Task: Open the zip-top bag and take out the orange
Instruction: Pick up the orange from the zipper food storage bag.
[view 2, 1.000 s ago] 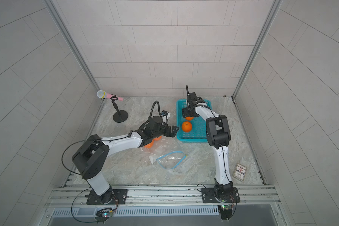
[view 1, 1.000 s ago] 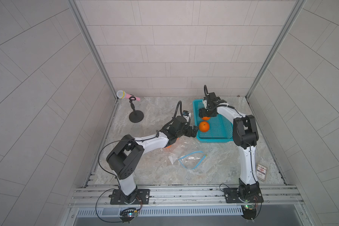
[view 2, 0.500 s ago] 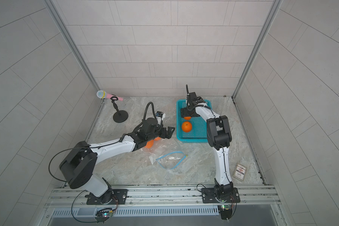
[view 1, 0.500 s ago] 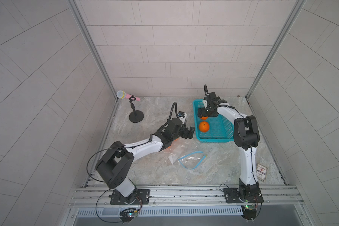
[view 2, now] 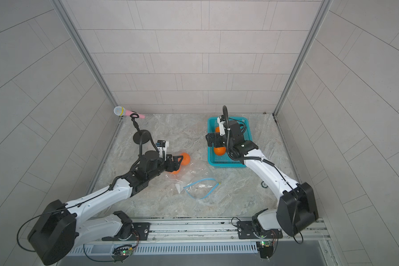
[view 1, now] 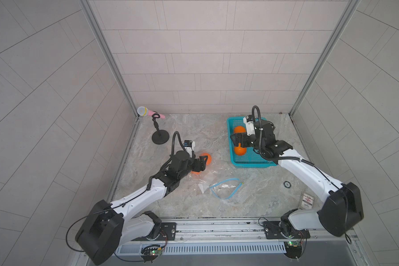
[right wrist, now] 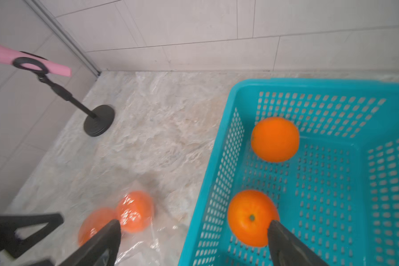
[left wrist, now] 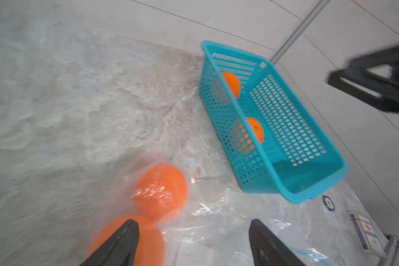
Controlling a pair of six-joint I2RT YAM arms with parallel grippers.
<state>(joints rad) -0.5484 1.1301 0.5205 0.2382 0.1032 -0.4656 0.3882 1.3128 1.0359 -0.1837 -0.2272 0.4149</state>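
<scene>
Zip-top bag lying flat on the marble tabletop near mid-table, its blue zip strip bowed into a loop at the near right end. Two bagged oranges sit touching each other at its far left end. Left gripper, jaws apart, is low over that end. Right gripper, jaws apart, hangs above the left wall of the teal basket, which holds two loose oranges.

Bright and soft all over, with faint shadows, bent at the top views' edges, blurry on the bagged oranges, shiny on the zip-top bag.
</scene>
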